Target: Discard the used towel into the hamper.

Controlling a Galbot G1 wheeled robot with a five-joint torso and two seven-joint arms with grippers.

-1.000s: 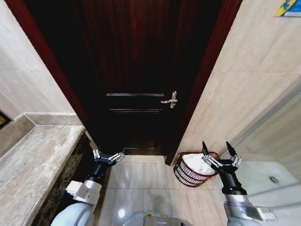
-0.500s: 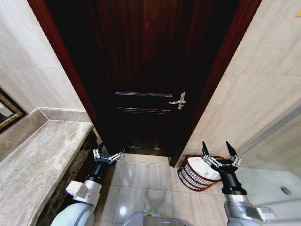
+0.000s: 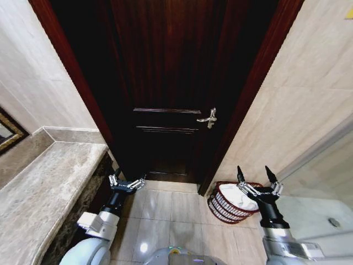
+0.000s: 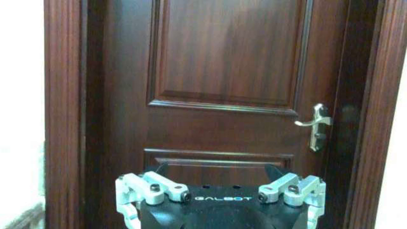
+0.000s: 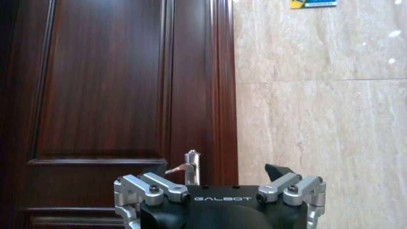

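The hamper (image 3: 219, 205), a dark reddish wire basket, stands on the floor tiles by the door frame at the right. A white towel (image 3: 242, 196) lies inside it. My right gripper (image 3: 254, 175) hangs open just in front of and above the hamper's near rim, with nothing between its fingers. My left gripper (image 3: 127, 182) is open and empty over the floor beside the counter's end. In the wrist views the left gripper (image 4: 216, 170) and the right gripper (image 5: 216, 171) face the door, jaws spread.
A dark wooden door (image 3: 165, 83) with a silver handle (image 3: 207, 117) stands shut ahead. A stone counter (image 3: 44, 187) runs along the left under a framed mirror (image 3: 7, 136). A glass partition (image 3: 322, 165) and tiled wall (image 3: 298, 94) bound the right. Floor tiles (image 3: 165, 207) lie between.
The whole head picture has shifted, so the camera has moved: door and hamper now sit a little further right than a second ago. Both arms hold the same pose.
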